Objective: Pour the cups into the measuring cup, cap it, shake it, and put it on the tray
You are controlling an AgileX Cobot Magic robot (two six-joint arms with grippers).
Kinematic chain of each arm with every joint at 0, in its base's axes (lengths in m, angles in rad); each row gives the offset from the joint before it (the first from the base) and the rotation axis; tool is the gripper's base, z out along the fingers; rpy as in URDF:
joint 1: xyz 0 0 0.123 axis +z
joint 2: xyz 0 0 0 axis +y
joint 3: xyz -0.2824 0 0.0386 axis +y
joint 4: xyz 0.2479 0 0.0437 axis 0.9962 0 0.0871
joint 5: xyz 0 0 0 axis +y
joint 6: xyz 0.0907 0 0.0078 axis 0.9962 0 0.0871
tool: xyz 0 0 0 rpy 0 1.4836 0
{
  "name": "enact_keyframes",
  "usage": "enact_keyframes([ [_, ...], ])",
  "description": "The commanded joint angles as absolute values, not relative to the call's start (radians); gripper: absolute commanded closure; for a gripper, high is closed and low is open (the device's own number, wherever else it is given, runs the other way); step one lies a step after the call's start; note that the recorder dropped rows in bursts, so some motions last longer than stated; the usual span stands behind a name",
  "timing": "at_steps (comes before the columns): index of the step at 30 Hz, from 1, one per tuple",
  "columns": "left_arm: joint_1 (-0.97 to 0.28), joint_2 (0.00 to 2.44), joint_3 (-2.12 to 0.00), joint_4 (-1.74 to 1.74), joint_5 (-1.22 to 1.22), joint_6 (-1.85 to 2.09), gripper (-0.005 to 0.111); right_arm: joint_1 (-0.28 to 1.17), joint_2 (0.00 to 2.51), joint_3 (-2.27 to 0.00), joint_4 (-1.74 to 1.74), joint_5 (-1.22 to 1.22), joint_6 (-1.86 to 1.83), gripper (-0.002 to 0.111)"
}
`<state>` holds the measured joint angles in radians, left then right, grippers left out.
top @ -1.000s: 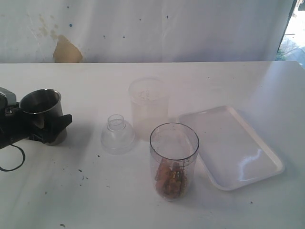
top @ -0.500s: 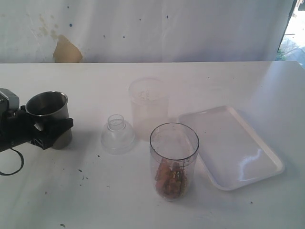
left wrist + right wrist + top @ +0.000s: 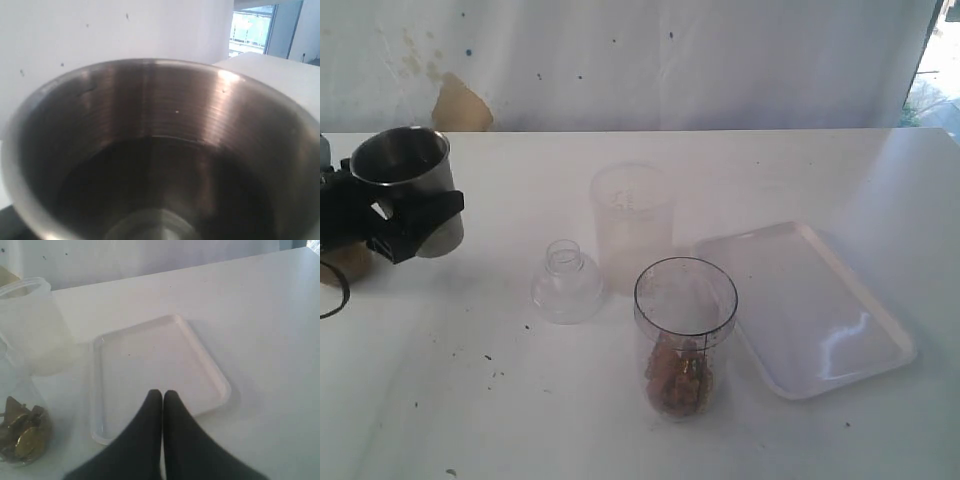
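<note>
The left gripper (image 3: 412,215) has its black jaws clamped on the steel tumbler (image 3: 405,170) — one finger in front, one behind. It holds the tumbler upright at the far left of the table (image 3: 770,170). In the left wrist view the tumbler fills most of the picture. Its inside is dark, and I cannot tell what is in it. Close by this gripper, at the left edge of the exterior view, the brown wooden cup (image 3: 342,262) peeks out.

The right gripper (image 3: 162,396) has its two fingers pressed tight together with nothing between them. It hangs in front of the white tray (image 3: 150,350).

The measuring cup (image 3: 685,330) stands open just beside the tray's left side — there are brown bits (image 3: 678,375) at its bottom. Behind it stands the frosted cup (image 3: 632,225). The clear cap (image 3: 566,285) sits on the table to the left of these two.
</note>
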<state>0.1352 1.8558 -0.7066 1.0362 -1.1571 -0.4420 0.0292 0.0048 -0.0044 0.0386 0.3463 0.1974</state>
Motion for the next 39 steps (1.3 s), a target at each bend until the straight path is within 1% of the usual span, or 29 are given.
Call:
enact_keyframes([
  [1,0.078,1.72,-0.711,1.011,-1.221,-0.498,0.107,0.021,0.0,0.0,0.033,0.344,0.198,0.108],
  [7,-0.047,1.576,-0.711,1.002,-1.201,-0.618,0.107,0.021,0.0,0.0,0.033,0.344,0.198,0.108],
  [10,-0.107,1.55,-0.711,1.002,-1.113,-0.632,0.107,0.021,0.0,0.0,0.033,0.344,0.198,0.108],
  [17,-0.251,1.545,-0.713,0.915,-1.017,-0.632,0.107,0.021,0.0,0.0,0.033,0.344,0.198,0.108],
  [27,-0.433,1.545,-0.887,0.939,-0.81,-0.658,0.107,0.021,0.0,0.0,0.033,0.344,0.198,0.108],
  [30,-0.469,1.555,-0.931,0.939,-0.757,-0.658,0.107,0.021,0.0,0.0,0.033,0.344,0.198,0.108],
  [33,-0.491,1.586,-0.958,0.939,-0.757,-0.658,0.107,0.021,0.0,0.0,0.033,0.344,0.198,0.108],
  [39,-0.491,1.695,-0.968,0.931,-0.8,-0.651,0.107,0.021,0.0,0.0,0.033,0.344,0.198,0.108],
])
